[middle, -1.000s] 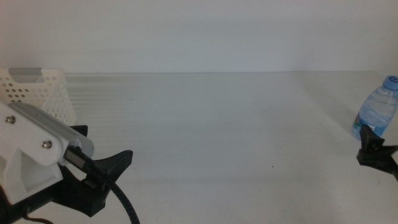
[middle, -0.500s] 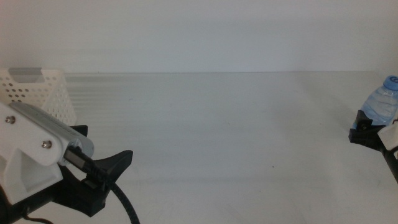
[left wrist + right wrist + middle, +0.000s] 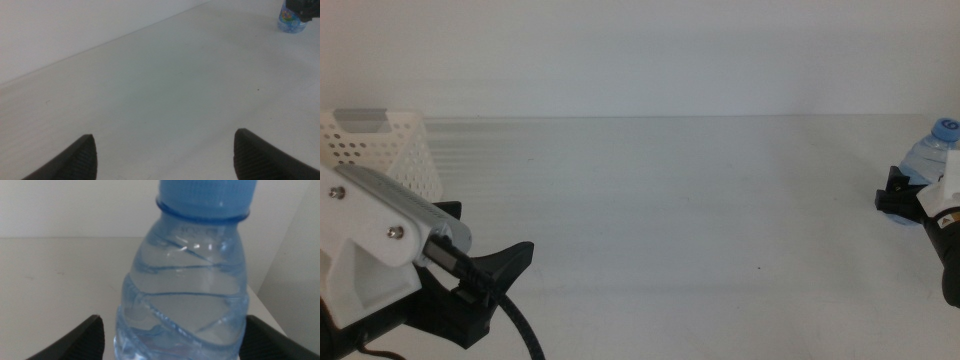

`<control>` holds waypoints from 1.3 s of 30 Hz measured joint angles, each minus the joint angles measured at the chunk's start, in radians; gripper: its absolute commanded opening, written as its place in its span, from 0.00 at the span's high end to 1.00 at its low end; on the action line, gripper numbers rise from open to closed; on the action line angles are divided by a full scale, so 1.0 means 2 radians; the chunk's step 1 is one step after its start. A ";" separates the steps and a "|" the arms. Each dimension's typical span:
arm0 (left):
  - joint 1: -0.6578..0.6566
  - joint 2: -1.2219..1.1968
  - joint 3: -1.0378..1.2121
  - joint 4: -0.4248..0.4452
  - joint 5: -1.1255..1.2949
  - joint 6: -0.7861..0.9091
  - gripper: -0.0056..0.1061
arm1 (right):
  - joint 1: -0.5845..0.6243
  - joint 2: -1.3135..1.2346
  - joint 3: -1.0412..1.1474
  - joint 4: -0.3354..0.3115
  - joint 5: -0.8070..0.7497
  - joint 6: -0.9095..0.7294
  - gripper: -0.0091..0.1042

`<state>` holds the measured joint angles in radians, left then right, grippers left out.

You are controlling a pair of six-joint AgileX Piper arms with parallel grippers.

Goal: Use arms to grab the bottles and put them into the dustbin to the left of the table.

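We have right gripper (image 3: 170, 330) at far right edge of frame, jaws spread wide either side of water bottle (image 3: 926, 160), not yet closed. Left gripper (image 3: 165, 150) waits lower left, jaws apart, beside dustbin (image 3: 380, 145).

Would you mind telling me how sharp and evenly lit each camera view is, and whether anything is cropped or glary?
Middle view: flat, even light, faint shadows; the water bottle and right gripper sit cropped at the edge. Left wrist view: soft, the left gripper blurred, jaws apart. Right wrist view: the bottle fills the frame, small glints on the plastic, cap cut off.
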<state>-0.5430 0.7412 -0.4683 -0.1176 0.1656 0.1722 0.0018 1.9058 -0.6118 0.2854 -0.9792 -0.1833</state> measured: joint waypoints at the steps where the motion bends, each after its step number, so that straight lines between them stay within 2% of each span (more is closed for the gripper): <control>1: 0.000 0.000 0.000 0.000 0.000 0.000 0.14 | 0.000 0.005 -0.005 0.003 0.000 0.000 0.08; 6: 0.000 0.000 0.000 0.000 0.000 0.000 0.14 | 0.000 0.021 -0.022 0.026 0.000 0.000 0.08; 13: 0.000 0.000 0.000 0.000 0.000 0.000 0.14 | 0.000 0.045 -0.049 0.039 0.000 0.000 0.08; 15: 0.000 0.000 0.000 0.000 0.000 0.000 0.14 | 0.000 0.051 -0.058 0.040 0.000 0.000 0.10; 18: 0.000 0.000 0.000 0.000 0.000 0.000 0.14 | 0.000 0.059 -0.066 0.041 0.000 0.000 0.17; 21: 0.000 0.000 0.000 0.000 0.000 0.000 0.14 | 0.000 0.064 -0.068 0.045 0.000 0.000 0.37; 26: 0.000 0.000 0.000 0.000 0.000 0.000 0.14 | 0.002 0.065 -0.068 0.047 0.001 0.000 0.92; 28: 0.000 0.000 0.000 0.000 0.000 0.000 0.14 | 0.008 0.059 -0.067 0.046 0.010 0.000 0.92; 32: 0.000 0.000 0.000 0.000 0.000 0.000 0.14 | 0.036 0.030 -0.062 0.020 0.061 0.000 0.92; 36: 0.000 0.000 0.000 0.000 0.000 0.000 0.14 | 0.090 -0.008 -0.066 -0.039 0.113 0.014 0.92; 39: 0.000 0.000 0.000 0.000 0.000 0.000 0.14 | 0.132 -0.034 -0.093 -0.070 0.151 0.040 0.92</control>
<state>-0.5430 0.7412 -0.4683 -0.1176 0.1656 0.1722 0.2667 1.8385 -0.7982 0.1444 -0.6780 -0.1028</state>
